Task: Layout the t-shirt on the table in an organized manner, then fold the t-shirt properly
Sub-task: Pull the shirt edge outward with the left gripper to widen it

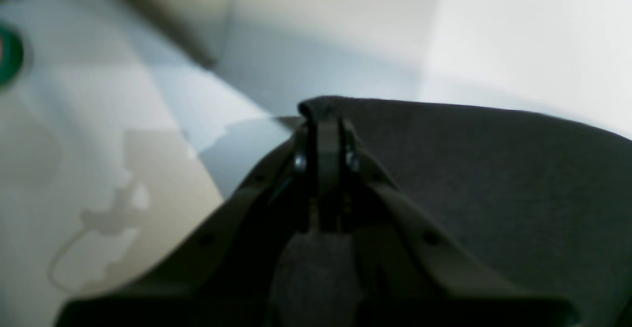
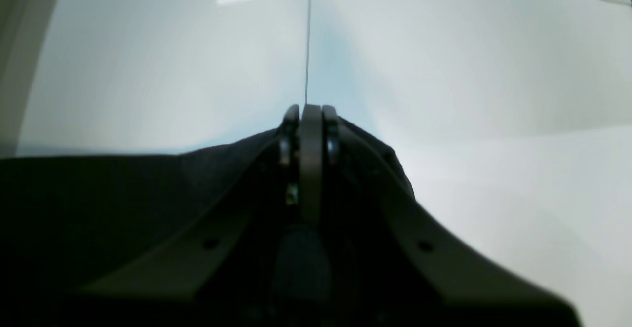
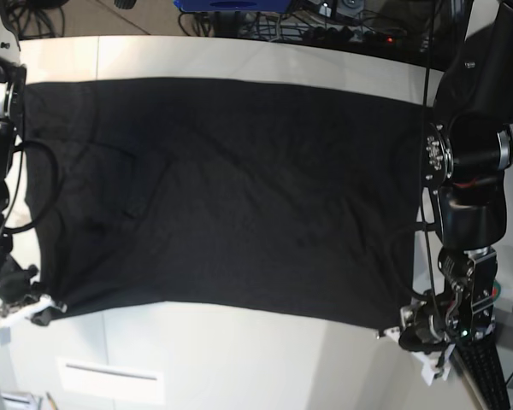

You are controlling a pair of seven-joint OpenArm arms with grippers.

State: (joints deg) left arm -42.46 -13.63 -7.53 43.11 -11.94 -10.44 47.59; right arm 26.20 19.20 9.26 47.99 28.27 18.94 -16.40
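Plain black t-shirt point(image 3: 231, 188) — off-white table point(image 3: 265, 367).

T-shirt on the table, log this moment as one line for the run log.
t-shirt: far part on table, near edge held up | left gripper: shut on near corner | right gripper: shut on other near corner

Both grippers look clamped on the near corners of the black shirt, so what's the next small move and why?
Probably carry both lifted corners together toward the far edge to start a fold. The left gripper and right gripper are each shut on a near corner of the t-shirt, which is spread out with its far part on the table and its near edge held up, with only mild wrinkles.
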